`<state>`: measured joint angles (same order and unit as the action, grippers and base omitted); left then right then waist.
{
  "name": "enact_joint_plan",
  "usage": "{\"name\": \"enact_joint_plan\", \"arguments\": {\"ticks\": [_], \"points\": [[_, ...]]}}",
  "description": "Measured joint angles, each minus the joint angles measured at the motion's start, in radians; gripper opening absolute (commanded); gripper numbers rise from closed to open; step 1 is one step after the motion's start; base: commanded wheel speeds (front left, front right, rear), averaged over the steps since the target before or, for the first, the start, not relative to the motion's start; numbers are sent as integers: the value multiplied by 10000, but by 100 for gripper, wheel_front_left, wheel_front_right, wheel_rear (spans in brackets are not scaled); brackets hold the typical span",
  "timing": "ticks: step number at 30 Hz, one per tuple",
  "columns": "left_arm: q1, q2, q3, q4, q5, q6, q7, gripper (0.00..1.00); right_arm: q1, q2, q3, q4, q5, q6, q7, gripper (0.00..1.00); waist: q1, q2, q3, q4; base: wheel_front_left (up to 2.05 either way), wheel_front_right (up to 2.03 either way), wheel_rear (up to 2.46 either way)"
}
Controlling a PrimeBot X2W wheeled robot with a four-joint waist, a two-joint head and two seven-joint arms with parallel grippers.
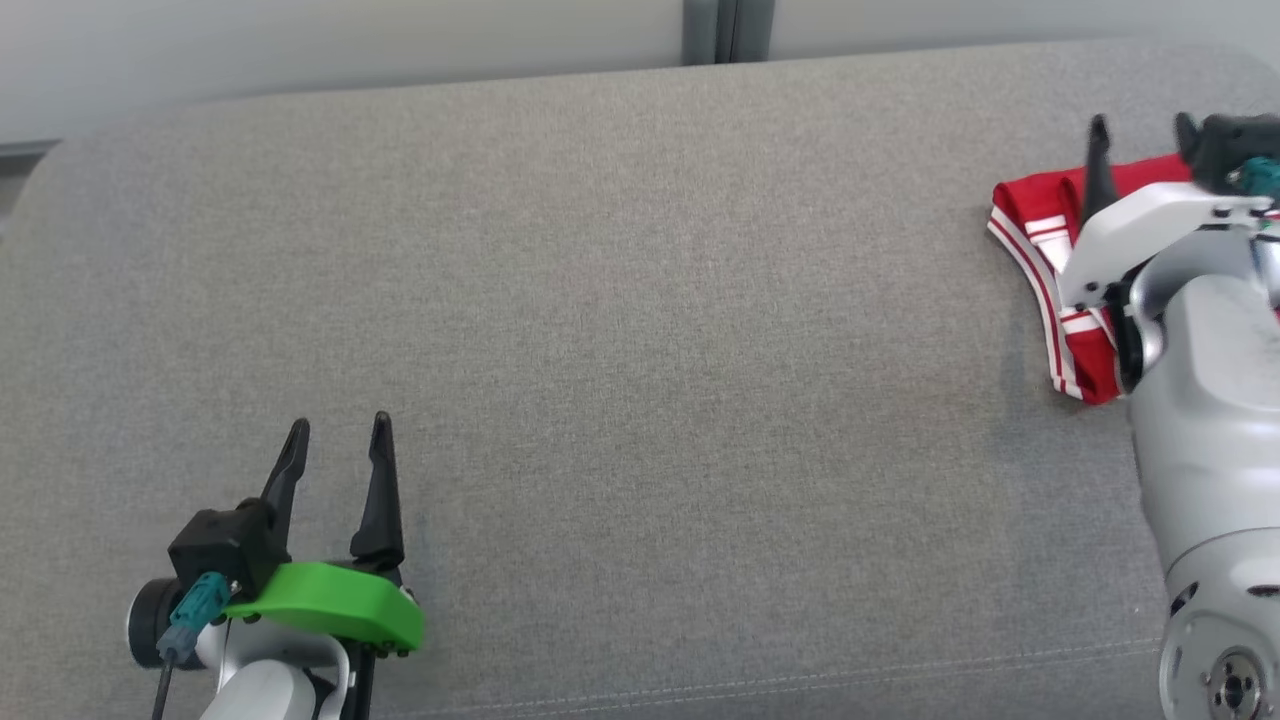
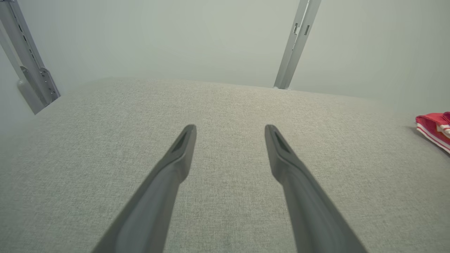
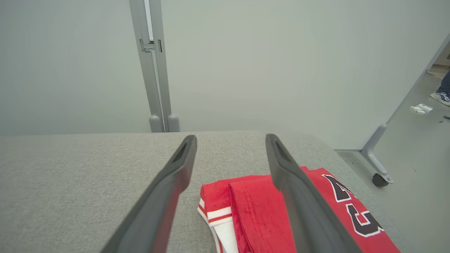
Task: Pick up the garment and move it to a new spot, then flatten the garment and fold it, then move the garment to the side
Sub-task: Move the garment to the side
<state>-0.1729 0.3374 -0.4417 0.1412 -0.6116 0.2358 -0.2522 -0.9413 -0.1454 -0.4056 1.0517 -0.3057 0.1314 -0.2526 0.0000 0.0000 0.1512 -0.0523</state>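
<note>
The garment (image 1: 1050, 270) is a red jersey with white stripes and dark numerals, lying folded at the far right of the grey padded surface (image 1: 640, 330); my right arm covers part of it. My right gripper (image 1: 1142, 130) hovers over it, open, nothing between its fingers. The right wrist view looks down on the garment (image 3: 256, 211) just below the open right gripper (image 3: 230, 140). My left gripper (image 1: 338, 430) is above the surface at the lower left, open and empty, far from the garment. In the left wrist view the left gripper (image 2: 230, 130) points over bare fabric, the garment (image 2: 434, 128) at the right edge.
A pale wall with a grey vertical post (image 1: 728, 30) runs behind the surface. Past the surface's right end is floor with a wheeled frame leg (image 3: 378, 165) and a person's shoe (image 3: 441, 96) in the distance. The surface's rounded left corner (image 1: 60, 170) drops away.
</note>
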Motion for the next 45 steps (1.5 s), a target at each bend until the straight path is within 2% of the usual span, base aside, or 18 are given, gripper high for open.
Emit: {"name": "enact_joint_plan", "arguments": {"ticks": [5,10,18,22,26,27,30,33,39,45], "points": [[437,163,219,301,-217,199,113,100,829,349,1511,-477,1151,0,-59,100,0,0,-708,56,0,0,0],[655,288,255,453,-249,217,146,100,2225,351,2343,-1436,2525,0,-79,100,-1,0,-1337,214,0,0,0],[1039,98,608,286,-353,104,-44,100,4716,518,3202,-4031,4082,0,341,100,0,0,-2022,679,0,0,0],[1372,-31,740,261,-314,13,-58,100,5942,752,3428,-5490,4295,0,800,100,-1,0,-2284,805,0,0,0],[1567,-31,777,196,-102,-284,-90,100,6999,911,3423,-6761,4445,0,1126,100,-1,0,-2452,825,0,0,0],[1567,-31,777,196,-102,-284,-90,100,6999,911,3423,-6761,4445,0,1126,100,-1,0,-2452,825,0,0,0],[1638,-29,825,-109,136,-863,-102,100,7636,934,3511,-7417,4661,-2,1340,100,-1,0,-2482,794,0,0,0],[1803,-127,1047,-228,401,-1229,-102,100,8187,941,3730,-7806,5005,-2,1499,100,-1,0,-2505,798,0,0,0],[2271,-353,1340,40,748,-1569,-104,100,8937,947,3858,-8236,5319,-2,1603,100,-1,0,-2598,839,0,0,0],[2545,-453,1513,370,957,-1659,-102,100,9279,951,3856,-8397,5214,-2,1674,100,-1,0,-2689,851,0,0,0]]}}
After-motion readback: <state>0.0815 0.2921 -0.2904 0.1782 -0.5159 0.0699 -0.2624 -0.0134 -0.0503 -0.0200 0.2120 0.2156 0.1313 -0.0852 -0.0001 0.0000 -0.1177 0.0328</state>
